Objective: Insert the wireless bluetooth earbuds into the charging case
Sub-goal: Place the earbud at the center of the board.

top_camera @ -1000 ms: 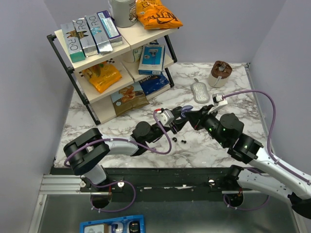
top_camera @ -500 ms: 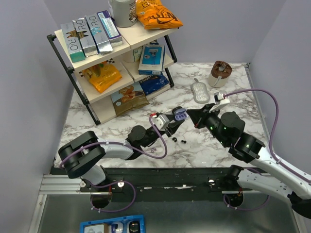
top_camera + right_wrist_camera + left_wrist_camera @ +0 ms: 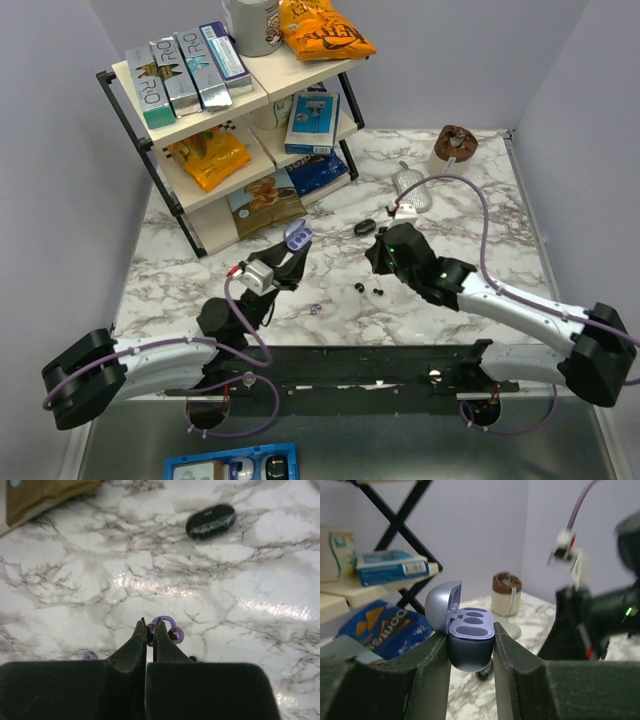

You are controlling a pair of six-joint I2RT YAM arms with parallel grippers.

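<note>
My left gripper [image 3: 292, 250] is shut on the open lilac charging case [image 3: 296, 236] and holds it above the table, left of centre. In the left wrist view the case [image 3: 470, 645] sits upright between the fingers, lid back and sockets empty. My right gripper [image 3: 374, 262] is at mid-table, pointing aslant. In the right wrist view its jaws [image 3: 150, 626] are shut on one end of a purple clip-style earbud [image 3: 172, 630], well above the marble. A second small purple piece [image 3: 89, 655] lies on the table, and it also shows in the top view [image 3: 315, 309].
A black oval case [image 3: 363, 227] lies behind the right gripper. Two small black bits [image 3: 368, 290] lie on the marble in front of it. A grey oval pad [image 3: 411, 190] and a brown cup [image 3: 454, 150] stand at the back right. The shelf rack [image 3: 240, 130] fills the back left.
My left arm has drawn back to the near left with the case. My right arm has swung left and down towards the table. The two grippers, which were together, are now apart.
</note>
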